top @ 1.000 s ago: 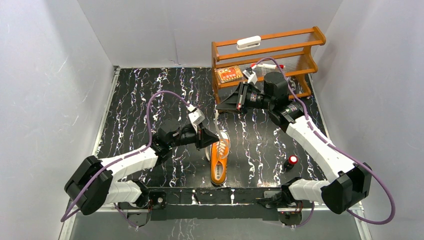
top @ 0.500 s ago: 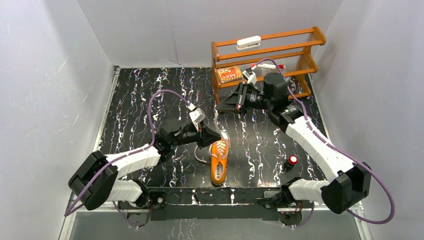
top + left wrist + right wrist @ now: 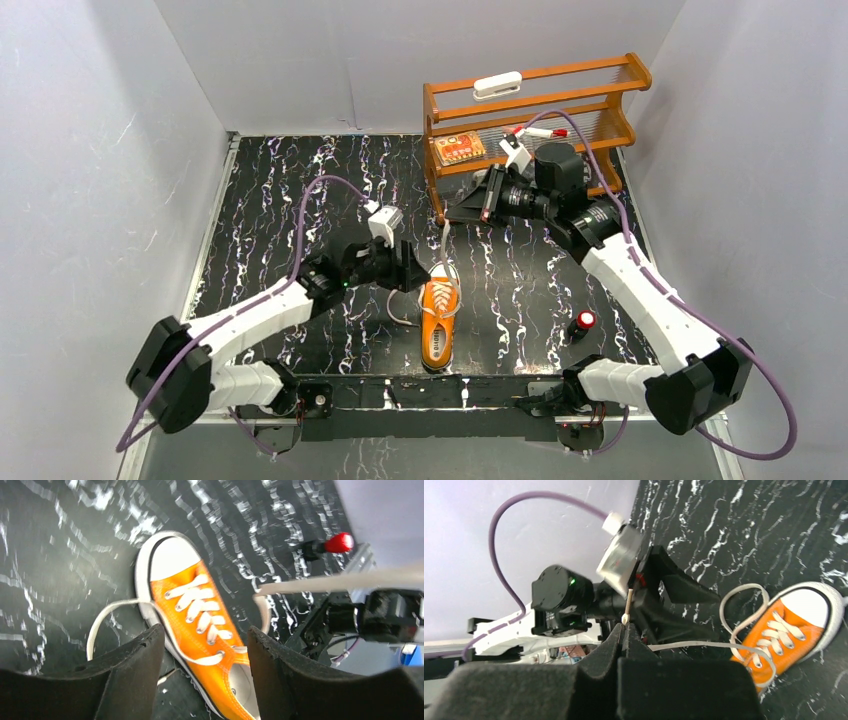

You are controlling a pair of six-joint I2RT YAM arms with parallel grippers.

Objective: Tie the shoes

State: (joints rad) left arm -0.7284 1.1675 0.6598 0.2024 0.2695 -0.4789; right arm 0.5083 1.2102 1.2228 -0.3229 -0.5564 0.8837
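An orange sneaker [image 3: 438, 318] with white laces lies near the table's front edge, toe away from the arm bases. My left gripper [image 3: 412, 272] hovers just left of its toe end. In the left wrist view this gripper [image 3: 205, 650] is open, with nothing between its fingers [image 3: 132, 672] and the shoe [image 3: 197, 622] below the gap. One lace lies slack in a loop [image 3: 102, 617] on the table. My right gripper [image 3: 452, 212], raised beyond the shoe, is shut on the other lace end [image 3: 626, 611]. That lace [image 3: 704, 644] hangs slack to the shoe [image 3: 796, 625].
A wooden rack [image 3: 530, 120] stands at the back right, with an orange card [image 3: 459, 149] on a shelf and a white piece [image 3: 497, 84] on top. A small red-capped object [image 3: 583, 321] sits right of the shoe. Grey walls enclose the table.
My left gripper has opened and let go of its lace, which now lies slack beside the shoe. My right gripper has shifted slightly right, still holding its lace.
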